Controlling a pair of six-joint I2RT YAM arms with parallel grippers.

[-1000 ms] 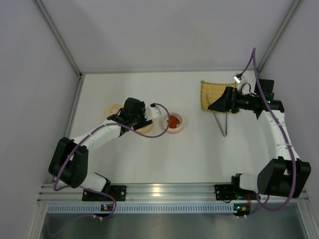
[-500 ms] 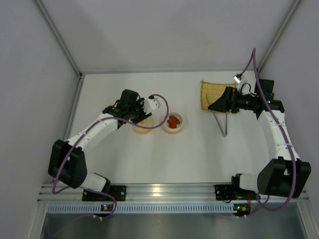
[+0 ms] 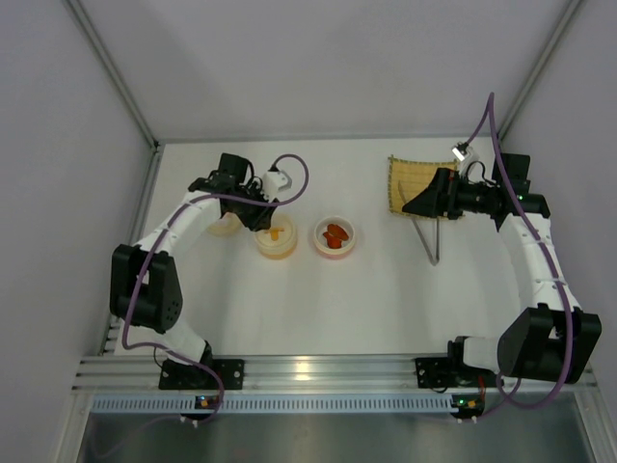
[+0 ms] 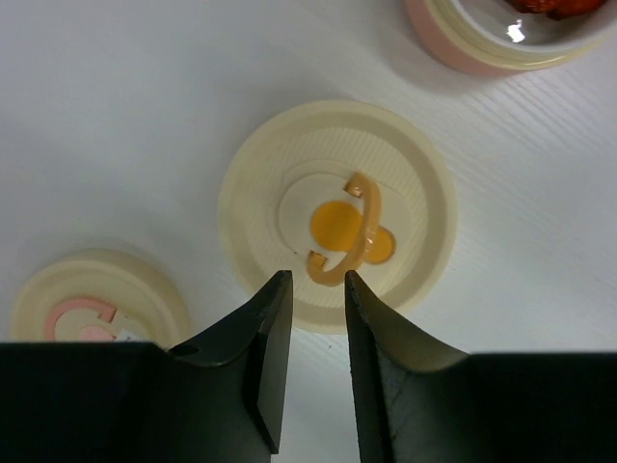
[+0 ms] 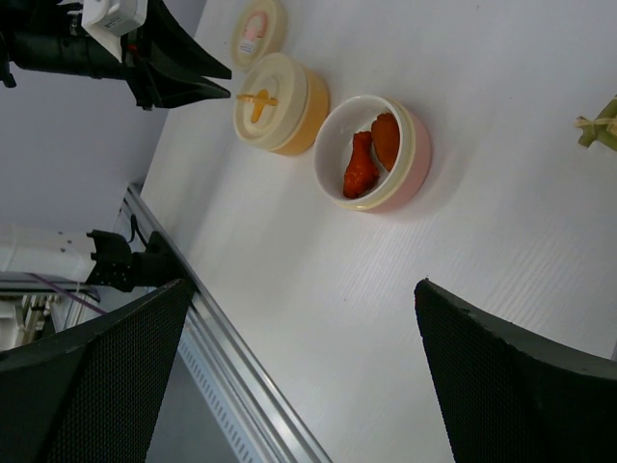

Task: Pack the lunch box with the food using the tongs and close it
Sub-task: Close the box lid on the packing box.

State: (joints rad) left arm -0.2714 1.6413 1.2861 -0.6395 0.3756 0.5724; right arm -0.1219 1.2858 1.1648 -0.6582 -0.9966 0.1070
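Observation:
The lunch box shows as two round tubs. A yellow tub [image 3: 275, 239] wears a cream lid with an orange handle [image 4: 337, 217]. Beside it, the open pink tub [image 3: 335, 237] holds two red-orange pieces of food [image 5: 364, 162]. The tub's pink-handled lid [image 4: 92, 309] lies flat on the table to the left. My left gripper [image 4: 318, 280] hovers between that lid and the yellow tub, its jaws a narrow gap apart and empty. The tongs [image 3: 431, 243] lie on the table under my right gripper [image 3: 410, 204], which is wide open and empty.
A yellow bamboo mat [image 3: 409, 183] lies at the back right, partly under the right gripper. Metal frame posts and grey walls close in both sides and the back. An aluminium rail [image 3: 308, 371] runs along the near edge.
The left gripper has turned in place, and its jaws have narrowed. The right arm has not moved.

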